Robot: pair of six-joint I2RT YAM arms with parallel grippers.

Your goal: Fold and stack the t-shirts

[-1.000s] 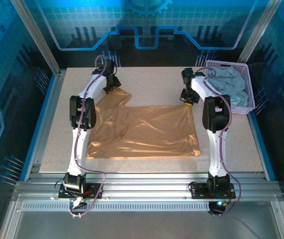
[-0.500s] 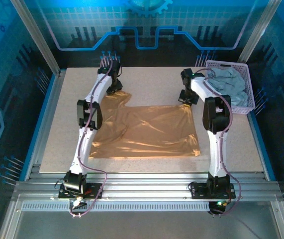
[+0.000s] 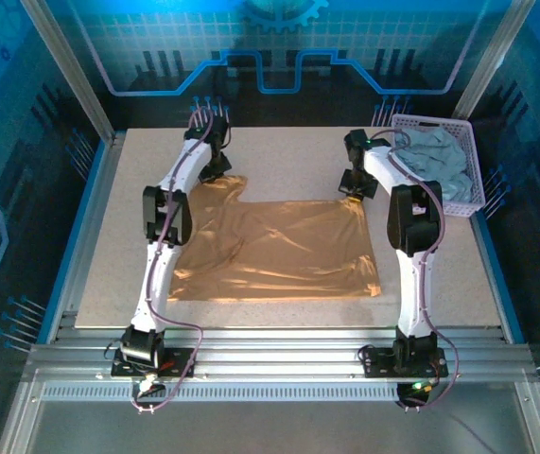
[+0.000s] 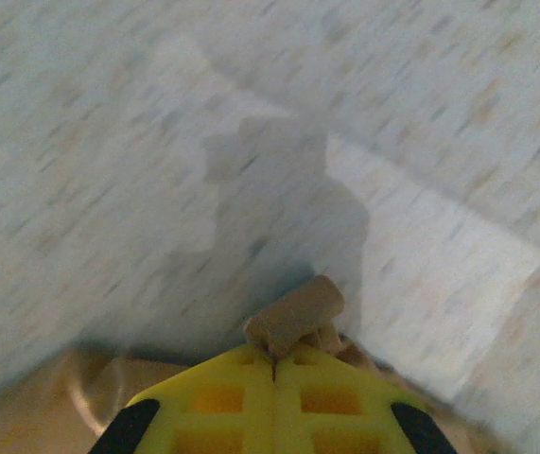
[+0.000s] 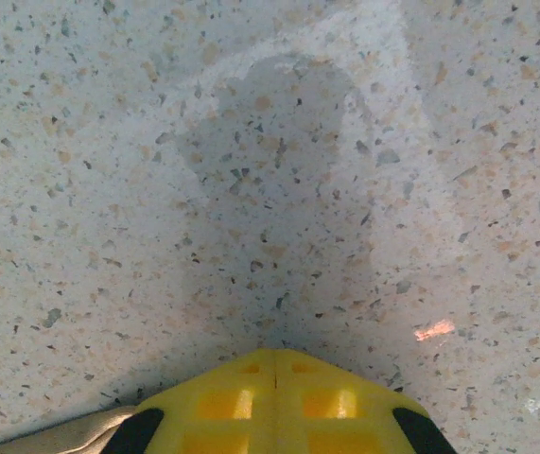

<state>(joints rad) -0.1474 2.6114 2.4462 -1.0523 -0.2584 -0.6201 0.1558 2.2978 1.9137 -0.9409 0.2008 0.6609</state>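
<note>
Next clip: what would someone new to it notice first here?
A tan t-shirt lies spread nearly flat across the middle of the table, with both arms stretched to its far edge. The left gripper has its jaws shut on a pinch of fabric at the far left corner; the right gripper sits shut at the far right one. A lavender basket at the table's far right holds a crumpled grey-blue t-shirt.
</note>
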